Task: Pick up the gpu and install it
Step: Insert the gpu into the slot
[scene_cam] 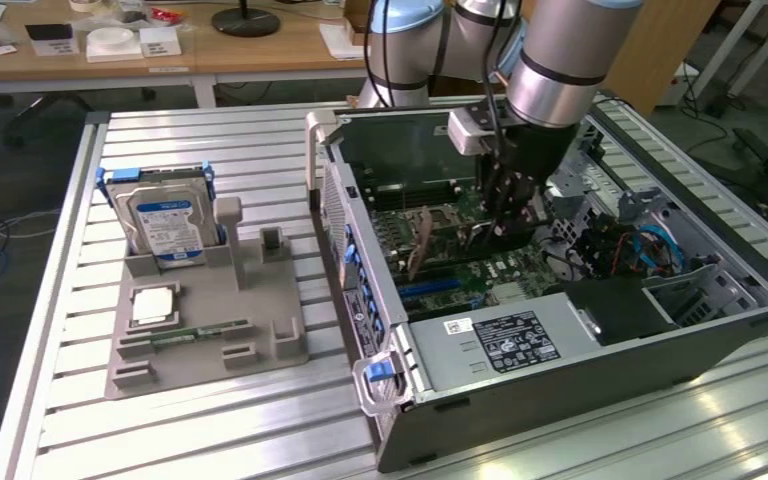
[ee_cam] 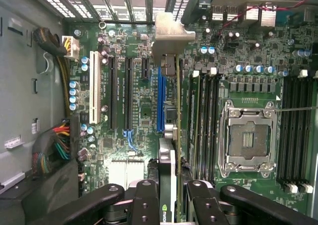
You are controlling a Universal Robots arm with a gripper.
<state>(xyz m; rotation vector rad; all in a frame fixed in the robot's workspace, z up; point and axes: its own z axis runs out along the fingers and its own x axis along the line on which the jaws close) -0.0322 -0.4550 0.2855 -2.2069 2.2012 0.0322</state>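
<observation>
Claw pinches the gpu, which reaches toward nine o'clock in the exterior view. If it is skewed against the blue slot, pressing could jam its edge.

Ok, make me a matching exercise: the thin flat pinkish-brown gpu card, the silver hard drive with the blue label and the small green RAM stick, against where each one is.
1. thin flat pinkish-brown gpu card
2. silver hard drive with blue label
3. small green RAM stick

A. lying flat on the grey tray
B. standing on edge at the tray's back
C. held by the gripper inside the open computer case

Pairs: 1-C, 2-B, 3-A.
</observation>
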